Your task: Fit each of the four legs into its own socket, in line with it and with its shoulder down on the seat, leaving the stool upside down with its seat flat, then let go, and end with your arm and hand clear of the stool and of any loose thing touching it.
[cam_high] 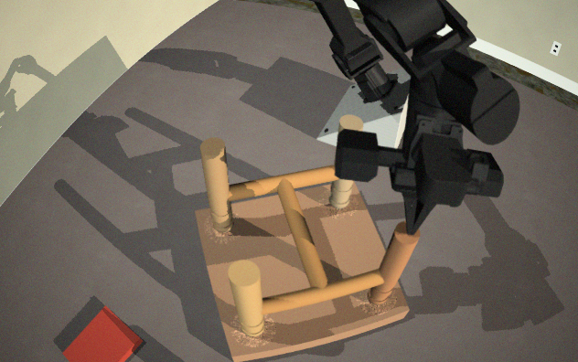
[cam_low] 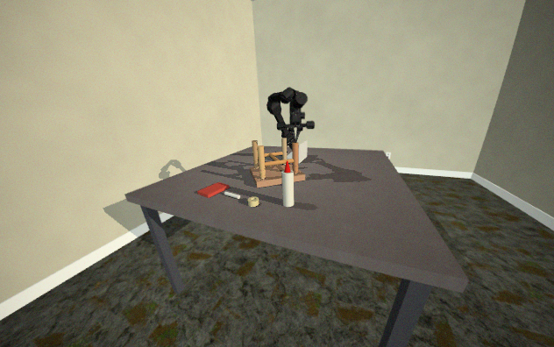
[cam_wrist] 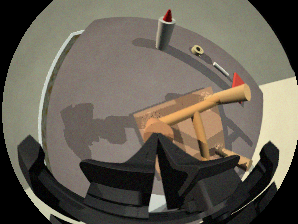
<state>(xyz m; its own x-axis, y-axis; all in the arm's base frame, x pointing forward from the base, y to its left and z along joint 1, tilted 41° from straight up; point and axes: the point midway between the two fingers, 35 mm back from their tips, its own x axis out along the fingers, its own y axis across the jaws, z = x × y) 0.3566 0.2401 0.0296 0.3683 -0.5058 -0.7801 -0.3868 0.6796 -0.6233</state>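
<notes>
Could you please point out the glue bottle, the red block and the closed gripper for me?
glue bottle (cam_low: 287,189): exterior view, on the middle of its white body.
red block (cam_high: 103,340): top view, on its flat upper face.
gripper (cam_high: 412,228): top view, at the shut fingertips resting on a stool leg's end.

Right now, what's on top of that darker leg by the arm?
The shut gripper, fingertips pressed together, sits on the top end of the darker leg. Nothing is held. The fingers cover the actual contact, and the seat lies beneath.
</notes>
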